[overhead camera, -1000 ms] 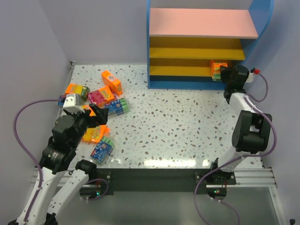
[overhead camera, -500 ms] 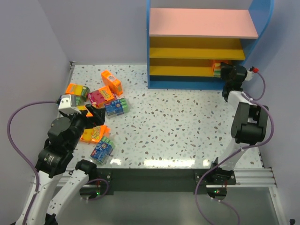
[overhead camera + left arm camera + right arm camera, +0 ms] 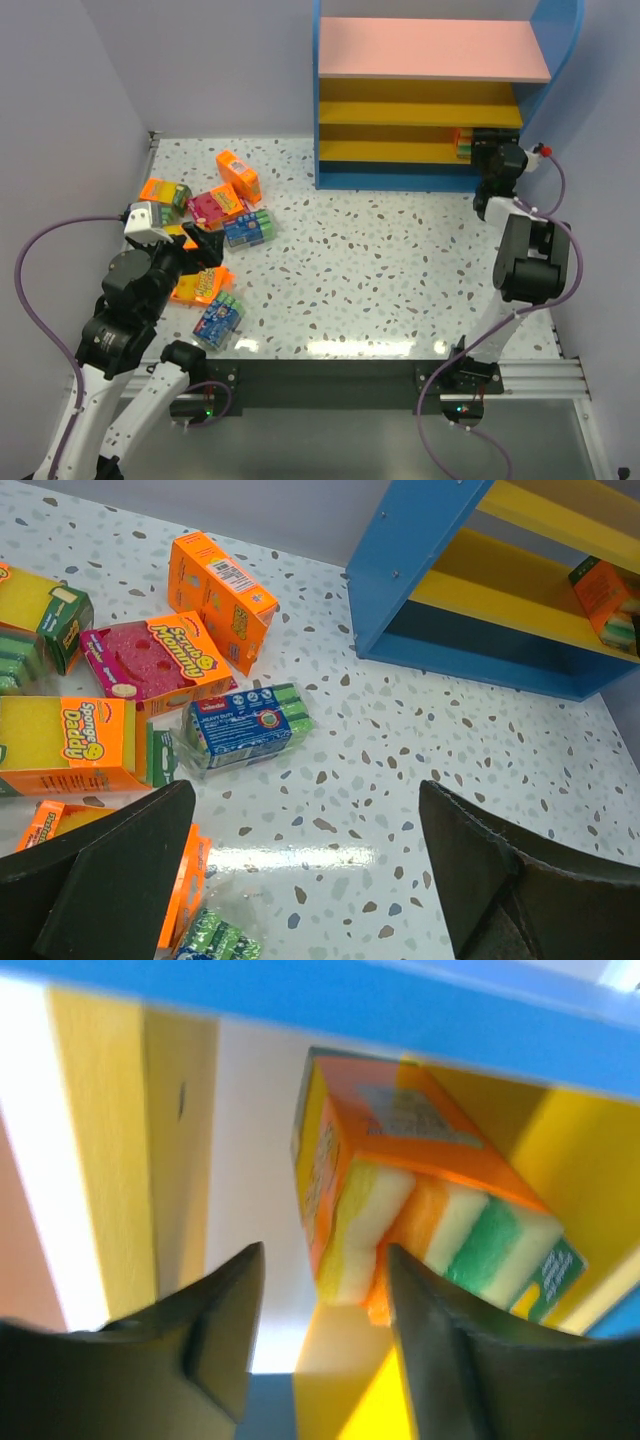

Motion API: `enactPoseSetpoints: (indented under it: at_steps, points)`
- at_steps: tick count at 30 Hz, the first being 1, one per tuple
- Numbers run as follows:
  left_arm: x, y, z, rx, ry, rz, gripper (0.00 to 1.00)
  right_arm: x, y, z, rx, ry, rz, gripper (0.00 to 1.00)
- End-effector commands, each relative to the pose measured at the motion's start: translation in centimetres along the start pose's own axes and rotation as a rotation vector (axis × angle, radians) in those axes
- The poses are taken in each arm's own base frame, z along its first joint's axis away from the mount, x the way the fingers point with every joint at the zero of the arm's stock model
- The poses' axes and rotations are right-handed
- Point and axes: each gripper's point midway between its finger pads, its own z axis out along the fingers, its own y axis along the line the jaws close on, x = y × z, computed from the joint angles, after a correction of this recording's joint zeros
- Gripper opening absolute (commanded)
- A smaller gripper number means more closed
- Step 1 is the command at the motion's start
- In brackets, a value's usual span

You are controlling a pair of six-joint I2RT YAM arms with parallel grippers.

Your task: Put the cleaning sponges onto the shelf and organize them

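A: Where does your shelved pack sit?

B: At the right end of the lowest yellow tier of the shelf [image 3: 400, 182], in the upper right of the overhead view. The orange pack [image 3: 395, 1175] lies inside that tier. Its clear end shows a yellow, an orange and a green sponge side by side.

A: And your right end effector [image 3: 322, 1260]?

B: Its fingers stand apart and reach into the tier, with the tips on either side of the pack's near corner. From the wrist view you cannot tell whether the right-hand tip touches the wrapper.

A: What about the rest of the cleaning sponges [image 3: 215, 205]?

B: They lie scattered on the left of the bench [image 3: 400, 270]. A tall orange box [image 3: 220, 595] is farthest back. Beside it is a magenta pack [image 3: 150, 660] with a round pink sponge. Nearer you are a blue pack [image 3: 245, 725] with green edges and a Sponge Daddy pack [image 3: 70, 745] in orange and yellow.

A: Your left end effector [image 3: 310, 880]?

B: Spread wide, holding nothing, it hovers over the lower edge of that pile.
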Motion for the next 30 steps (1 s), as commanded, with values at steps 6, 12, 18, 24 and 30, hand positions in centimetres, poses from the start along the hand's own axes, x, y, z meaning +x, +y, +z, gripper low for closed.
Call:
enactPoseSetpoints:
  at_steps: [6,12,18,24,30]
  points:
    - [-0.3,-0.6,0.5,0.031,-0.018,0.0,1.0,0.2,3.7,-7.9,-0.135,0.056,-0.015,0.73]
    - [1.7,-0.6,2.1,0.034,0.027,-0.006,1.0,6.2,2.4,-14.9,-0.047,0.299,-0.189,0.75]
    - [4.2,0.6,5.4,-0.059,0.124,0.019,1.0,16.4,1.5,-23.3,-0.079,0.62,-0.444,0.75]
    - [4.6,3.5,9.3,-0.261,0.142,0.041,0.92,22.8,1.1,-30.2,-0.17,0.886,-0.586,0.72]
    - [6.9,8.0,13.9,-0.361,0.223,-0.078,0.86,26.2,-2.3,-35.6,-0.168,1.065,-0.688,0.73]
